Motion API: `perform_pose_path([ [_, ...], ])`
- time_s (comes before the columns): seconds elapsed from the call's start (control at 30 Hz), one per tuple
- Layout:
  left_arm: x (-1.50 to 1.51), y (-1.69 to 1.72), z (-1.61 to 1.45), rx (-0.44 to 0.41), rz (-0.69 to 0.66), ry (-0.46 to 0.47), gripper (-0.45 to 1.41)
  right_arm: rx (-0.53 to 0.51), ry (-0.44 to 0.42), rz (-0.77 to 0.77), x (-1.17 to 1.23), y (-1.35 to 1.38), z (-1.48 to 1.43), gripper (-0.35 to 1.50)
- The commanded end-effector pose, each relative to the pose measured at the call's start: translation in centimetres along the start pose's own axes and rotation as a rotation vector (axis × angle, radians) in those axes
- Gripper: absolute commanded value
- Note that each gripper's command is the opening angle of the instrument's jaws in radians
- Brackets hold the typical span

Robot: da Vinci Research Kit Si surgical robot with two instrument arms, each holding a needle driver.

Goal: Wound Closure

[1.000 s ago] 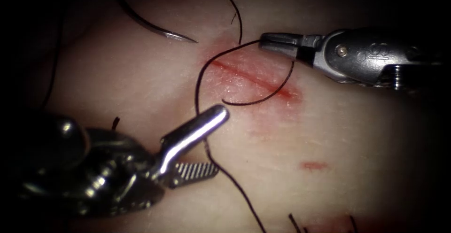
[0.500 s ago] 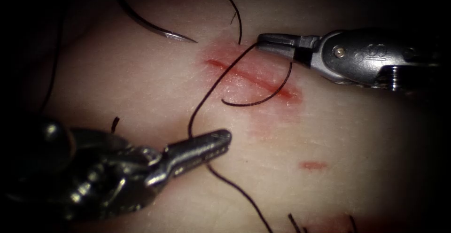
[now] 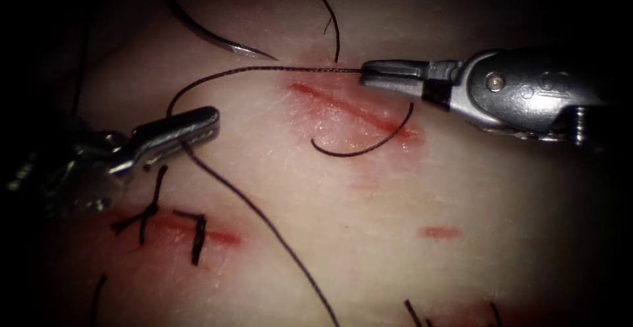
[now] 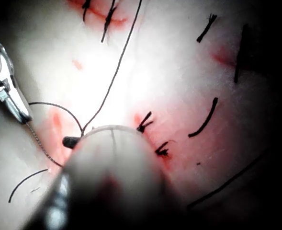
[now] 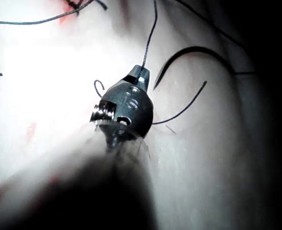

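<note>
Here my left pincer (image 3: 198, 124) sits at the frame's left, pressed together on the thread (image 3: 264, 70). My right pincer (image 3: 372, 73), upper right, pinches the same strand just above the cut (image 3: 349, 108). The needle (image 3: 217, 40) lies free on the tissue (image 3: 461, 188) at upper left, its blunt end lost in shadow. Lower right stays open; frame edges fall dark.

Left tool (image 3: 198, 122) shifted toward 10 o'clock with jaws clamped on thread (image 3: 264, 70), thread now stretched straighter to right tool (image 3: 369, 73), older stitches (image 3: 158, 218) uncovered
</note>
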State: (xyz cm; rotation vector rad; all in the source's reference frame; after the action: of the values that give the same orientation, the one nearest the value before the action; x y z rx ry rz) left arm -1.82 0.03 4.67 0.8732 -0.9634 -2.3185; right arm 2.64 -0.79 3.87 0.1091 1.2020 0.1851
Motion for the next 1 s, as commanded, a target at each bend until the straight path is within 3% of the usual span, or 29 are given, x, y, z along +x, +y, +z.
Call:
perform_pose_path([
  [0.03, 0.0, 0.05, 0.09, -0.009, -0.001, 0.001, -0.45, -0.005, 0.004, 0.001, 0.08, 0.05, 0.11, 0.73],
  [0.1, -0.05, 0.05, 0.12, -0.022, 0.0, -0.003, -0.45, -0.008, 0.006, 0.011, 0.12, 0.06, 0.12, 1.14],
  [0.17, -0.07, 0.06, 0.13, -0.034, 0.002, -0.003, -0.45, -0.012, 0.01, 0.032, 0.15, 0.07, 0.12, 1.35],
  [0.33, -0.07, 0.11, 0.04, -0.077, 0.016, 0.03, -0.45, -0.019, 0.036, 0.057, 0.22, 0.11, 0.06, 1.46],
  [0.5, -0.07, 0.16, -0.13, -0.096, 0.018, 0.046, -0.45, -0.025, 0.083, 0.091, 0.27, 0.21, -0.16, 1.41],
  [0.6, -0.08, 0.17, -0.18, -0.096, 0.025, 0.049, -0.45, -0.049, 0.15, 0.115, 0.25, 0.31, -0.34, 1.18],
  [0.7, -0.09, 0.17, -0.19, -0.096, 0.031, 0.05, -0.45, -0.07, 0.14, 0.121, 0.18, 0.38, -0.43, 0.74],
  [0.77, -0.08, 0.17, -0.17, -0.095, 0.031, 0.054, -0.45, -0.084, 0.127, 0.114, 0.09, 0.4, -0.41, 0.32],
  [0.8, -0.07, 0.17, -0.17, -0.095, 0.031, 0.056, -0.45, -0.088, 0.122, 0.108, 0.04, 0.4, -0.38, -0.1],
  [0.83, -0.06, 0.16, -0.16, -0.092, 0.03, 0.069, -0.45, -0.075, 0.088, 0.092, -0.1, 0.37, -0.28, -0.35],
  [1.0, -0.07, 0.12, -0.12, -0.089, -0.003, 0.114, -0.45, -0.077, 0.072, 0.049, -0.42, 0.3, 0.1, -0.35],
])
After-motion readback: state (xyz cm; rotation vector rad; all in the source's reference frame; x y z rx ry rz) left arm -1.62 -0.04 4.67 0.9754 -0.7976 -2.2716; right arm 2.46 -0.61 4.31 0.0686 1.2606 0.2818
